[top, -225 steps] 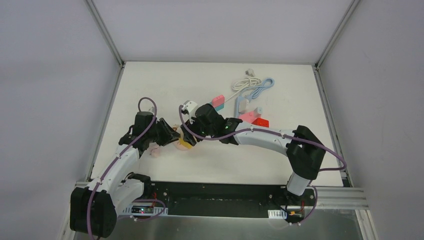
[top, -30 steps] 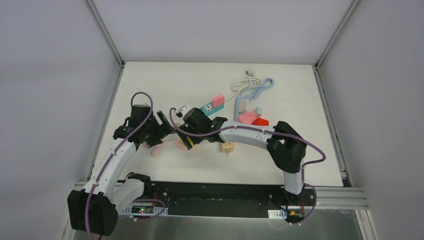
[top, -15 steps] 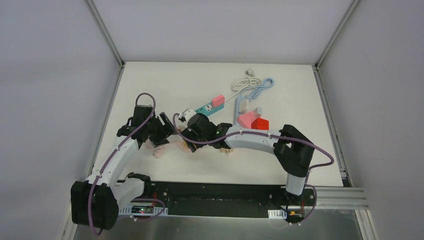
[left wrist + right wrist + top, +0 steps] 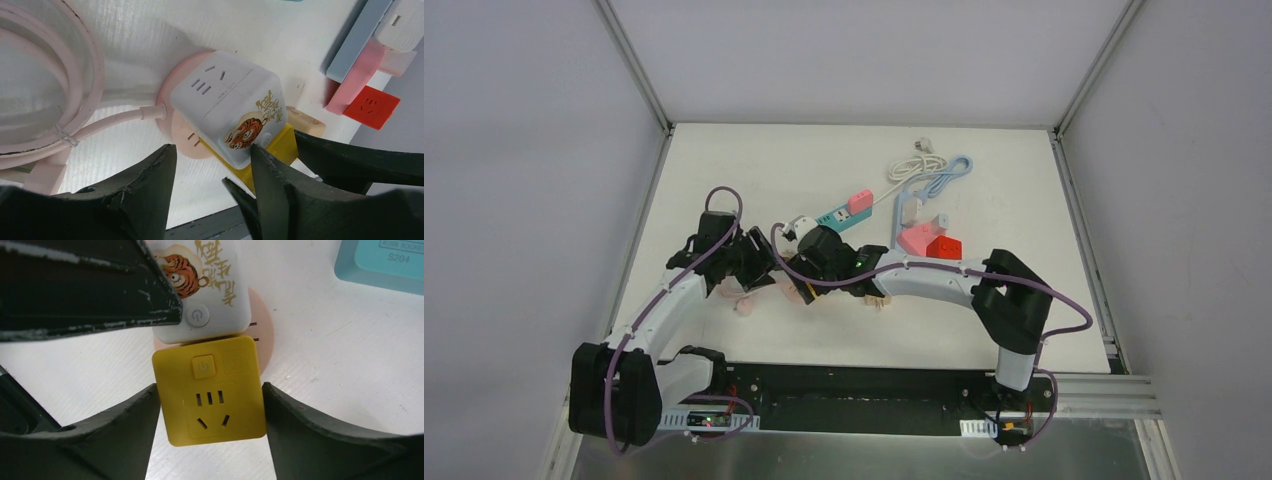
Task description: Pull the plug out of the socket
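A white cube socket (image 4: pixel 227 107) with a tiger picture sits on a round pink base with a pink cable (image 4: pixel 75 100). A yellow plug adapter (image 4: pixel 210 397) is plugged into its side. My right gripper (image 4: pixel 210 390) is shut on the yellow adapter, one finger against each side. My left gripper (image 4: pixel 212 155) is open just short of the cube, its right finger (image 4: pixel 270 185) beside the cube's corner. In the top view both grippers meet at mid-left of the table, the left (image 4: pixel 759 262) and the right (image 4: pixel 804 285).
A teal and pink power strip (image 4: pixel 844 212) lies behind the grippers. Pink and red sockets (image 4: pixel 929 242) and coiled white and blue cables (image 4: pixel 924 168) lie at the back right. A beige adapter (image 4: pixel 879 300) lies under my right forearm.
My left gripper has stayed close to the cube socket. My right gripper has shifted slightly left and down and stays on the yellow adapter.
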Action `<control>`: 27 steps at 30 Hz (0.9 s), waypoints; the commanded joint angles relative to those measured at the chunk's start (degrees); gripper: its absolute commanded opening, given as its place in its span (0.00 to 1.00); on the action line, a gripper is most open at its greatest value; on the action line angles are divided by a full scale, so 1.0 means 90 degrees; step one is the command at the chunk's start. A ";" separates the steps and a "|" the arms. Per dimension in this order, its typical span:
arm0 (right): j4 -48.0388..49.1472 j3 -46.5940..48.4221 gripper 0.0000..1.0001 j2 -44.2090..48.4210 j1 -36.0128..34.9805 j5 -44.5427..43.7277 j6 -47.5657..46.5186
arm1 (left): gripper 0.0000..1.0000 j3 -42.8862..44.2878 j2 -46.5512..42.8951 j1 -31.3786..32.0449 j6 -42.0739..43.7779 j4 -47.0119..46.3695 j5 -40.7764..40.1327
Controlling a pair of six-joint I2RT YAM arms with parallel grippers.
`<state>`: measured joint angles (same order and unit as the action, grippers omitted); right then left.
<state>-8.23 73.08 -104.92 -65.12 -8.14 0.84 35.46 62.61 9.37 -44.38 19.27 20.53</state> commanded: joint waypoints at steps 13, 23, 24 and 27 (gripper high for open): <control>0.0647 0.0083 0.00 0.0393 0.0094 0.0576 -0.0285 | 0.42 -0.1030 -0.0521 0.0321 0.0071 0.0222 -0.1179; -0.0020 0.0707 0.00 -0.0030 -0.0437 -0.0383 -0.0801 | 0.35 -0.1441 -0.0698 0.0352 -0.0176 0.0027 -0.1084; -0.0039 0.0702 0.00 -0.0035 -0.0447 -0.0433 -0.0828 | 0.34 -0.1462 -0.0690 0.0352 -0.0171 0.0027 -0.1092; 0.0112 0.0586 0.00 0.0126 -0.0379 -0.0391 -0.0786 | 0.33 -0.1474 -0.0683 0.0352 -0.0150 0.0072 -0.1138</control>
<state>-10.17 75.46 -105.97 -67.26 -11.75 -3.95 26.37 54.06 12.01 -48.23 9.93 15.57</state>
